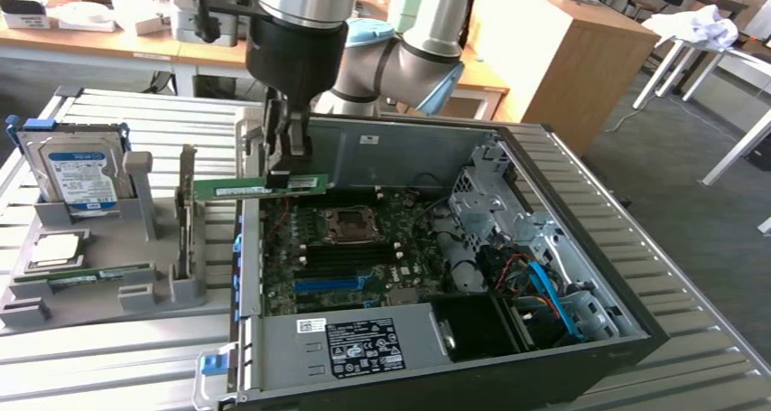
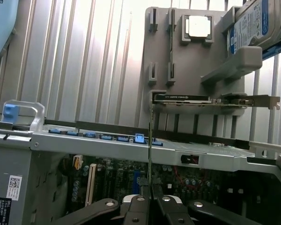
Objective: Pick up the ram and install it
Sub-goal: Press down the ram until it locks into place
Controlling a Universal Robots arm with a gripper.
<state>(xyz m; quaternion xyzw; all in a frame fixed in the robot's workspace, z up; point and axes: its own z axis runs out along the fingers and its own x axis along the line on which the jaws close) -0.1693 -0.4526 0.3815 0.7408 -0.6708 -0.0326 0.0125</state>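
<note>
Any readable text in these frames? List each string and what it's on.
"UNIVERSAL ROBOTS", partly cut off: on the pale blue robot arm cover.
White-blue label on the silver hard drive: print too small to read.
White and black stickers on the grey power supply box in the open black computer case: unreadable.
White sticker on the thin green ram stick, clamped in the black gripper: unreadable.

Ribbed metal table [image 1: 674,275] carries two items directly: open computer case [image 1: 579,339], toward the exterior view's right, and grey parts holder [image 1: 103,298], toward its left. The two sit just beside each other.
</note>
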